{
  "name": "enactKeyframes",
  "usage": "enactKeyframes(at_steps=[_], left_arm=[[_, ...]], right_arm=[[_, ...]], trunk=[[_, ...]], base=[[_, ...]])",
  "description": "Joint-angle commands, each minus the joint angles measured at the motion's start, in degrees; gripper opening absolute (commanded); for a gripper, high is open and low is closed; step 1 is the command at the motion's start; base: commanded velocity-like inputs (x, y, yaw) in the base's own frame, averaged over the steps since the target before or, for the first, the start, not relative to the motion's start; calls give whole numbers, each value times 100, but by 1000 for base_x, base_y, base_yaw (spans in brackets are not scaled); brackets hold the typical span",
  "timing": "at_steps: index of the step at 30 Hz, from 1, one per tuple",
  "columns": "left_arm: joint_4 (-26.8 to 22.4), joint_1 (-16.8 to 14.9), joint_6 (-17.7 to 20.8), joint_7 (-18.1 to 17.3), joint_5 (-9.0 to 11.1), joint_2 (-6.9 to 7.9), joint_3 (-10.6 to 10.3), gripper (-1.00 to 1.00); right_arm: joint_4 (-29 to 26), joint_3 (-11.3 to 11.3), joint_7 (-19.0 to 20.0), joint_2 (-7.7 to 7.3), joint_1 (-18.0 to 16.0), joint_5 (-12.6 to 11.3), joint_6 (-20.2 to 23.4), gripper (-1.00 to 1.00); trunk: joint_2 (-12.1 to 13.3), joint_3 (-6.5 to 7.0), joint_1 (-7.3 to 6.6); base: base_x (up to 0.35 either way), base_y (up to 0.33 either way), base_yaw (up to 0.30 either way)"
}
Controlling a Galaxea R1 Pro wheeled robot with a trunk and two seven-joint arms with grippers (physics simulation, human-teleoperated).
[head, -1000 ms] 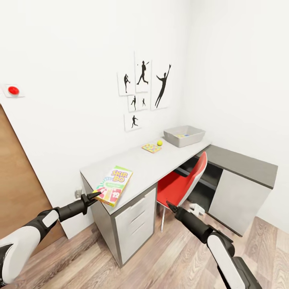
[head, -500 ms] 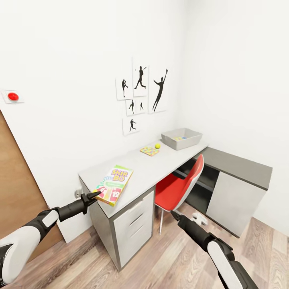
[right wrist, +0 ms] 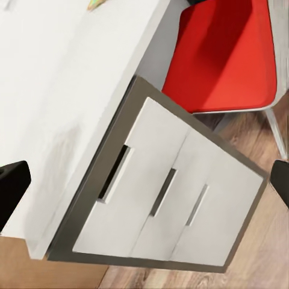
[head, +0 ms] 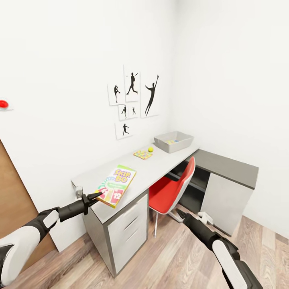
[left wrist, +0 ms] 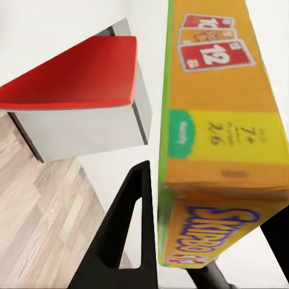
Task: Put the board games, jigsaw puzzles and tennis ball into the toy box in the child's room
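Observation:
My left gripper [head: 95, 196] is shut on the near edge of the green-and-red SKIP-BO board game [head: 117, 185], holding it over the near end of the table [head: 160, 165]. In the left wrist view the game's yellow edge [left wrist: 220, 138] sits between my black fingers [left wrist: 128, 235]. At the table's far end stands the grey toy box [head: 173, 141], with something colourful inside. In front of it lie the tennis ball [head: 150, 149] and a small jigsaw puzzle [head: 143, 154]. My right gripper [head: 182, 214] hangs open and empty, low beside the chair.
A red chair [head: 171, 188] is tucked under the table beside the white drawer unit [head: 125, 228], which also shows as drawer fronts [right wrist: 162, 198]. A lower dark grey cabinet [head: 228, 168] fills the right corner. A brown door [head: 12, 200] stands at the left. Wood floor lies ahead.
The whole picture has slid left, so the camera has moved. My left gripper still holds the game. My right gripper sits slightly lower and further right in the picture.

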Motion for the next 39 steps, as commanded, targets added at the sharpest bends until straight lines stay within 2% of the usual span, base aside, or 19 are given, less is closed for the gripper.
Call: enactKeyframes(at_steps=[1, 6, 11, 15, 33, 39], left_arm=[[0, -4, 46, -50, -36, 0, 40, -100], [-2, -4, 48, -115, -36, 1, -1, -100], [-2, -4, 49, -124, -36, -2, -11, -100], [-5, -4, 49, -124, -36, -7, -16, -100], [-8, -4, 59, -129, -36, 6, -17, -100], [-9, -4, 66, -233, -36, 17, -17, -100]], right_arm=[[-2, -43, 2, 1, -4, -18, 22, 100], [-2, -271, -5, 7, -4, -29, 42, 100], [8, -623, -6, 13, -4, -45, 72, 100], [56, -778, -6, 18, -6, -51, 85, 100], [224, -831, -14, 73, -10, -40, 86, 100], [213, -823, -15, 74, -9, -33, 86, 100]], trunk=[[36, 20, -22], [237, 153, -131], [437, 284, -241], [598, 387, -329], [1320, 822, -724], [1560, 961, -856]], base=[[0, 0, -161], [0, 0, -167], [0, 0, -182], [0, 0, -203], [0, 0, -231], [0, 0, -247]])
